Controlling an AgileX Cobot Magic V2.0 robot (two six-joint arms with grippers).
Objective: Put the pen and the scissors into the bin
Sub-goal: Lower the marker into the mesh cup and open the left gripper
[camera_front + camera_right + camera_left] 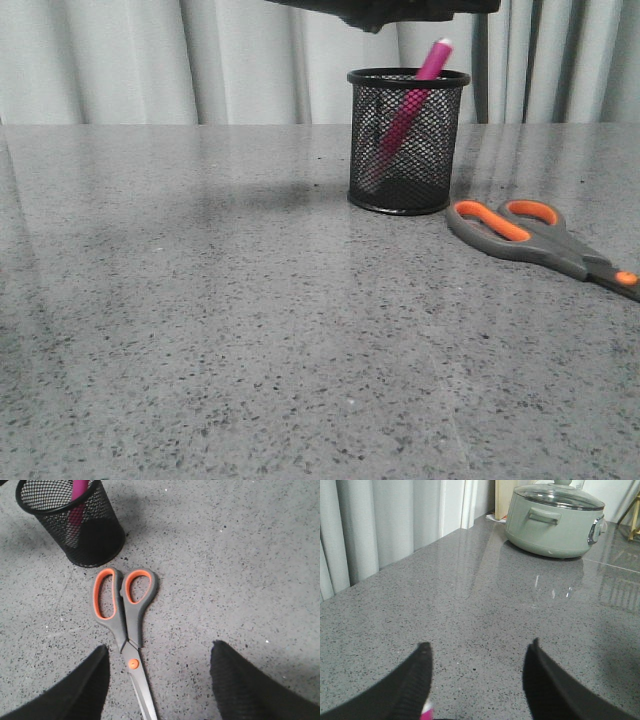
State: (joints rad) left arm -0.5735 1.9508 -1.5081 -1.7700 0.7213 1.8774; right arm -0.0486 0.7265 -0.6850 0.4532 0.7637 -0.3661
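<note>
A: Status of the jaws, left unit first?

B: Left gripper [476, 680]: jaws spread wide, nothing between them. Its wrist view shows bare grey speckled counter [485, 610] in the gap, plus a sliver of pink at the frame edge beside one finger. Farther along the counter stands a pale green pot [552, 522] with a glass lid, and curtains [380, 525] hang along the counter edge.

A: And the right unit?

B: Right gripper [157, 680]: jaws also spread wide and empty. The scissors [125, 625] lie flat on the counter below, the blades running into the gap between the two fingers without touching either one.

A: Position of the task items in the front view, left to right?

B: The left portion of the counter carries only a soft shadow. Right of centre, toward the back, stands the bin [408, 140], upright. The pen [415, 100] is inside it, tilted, its upper end leaning to the right and projecting above the rim. A dark part of an arm [385, 10] is visible at the top edge, directly above the bin. To the right of the bin, just beside it and nearer the camera, lie the scissors [535, 240], handles toward the bin, blades closed and running off the right edge.

A: Do the scissors touch the bin?

B: No. The right wrist view shows the orange-lined loops close to the base of the bin [75, 522] with a narrow strip of counter between them. The pen [77, 505] shows through the mesh.
</note>
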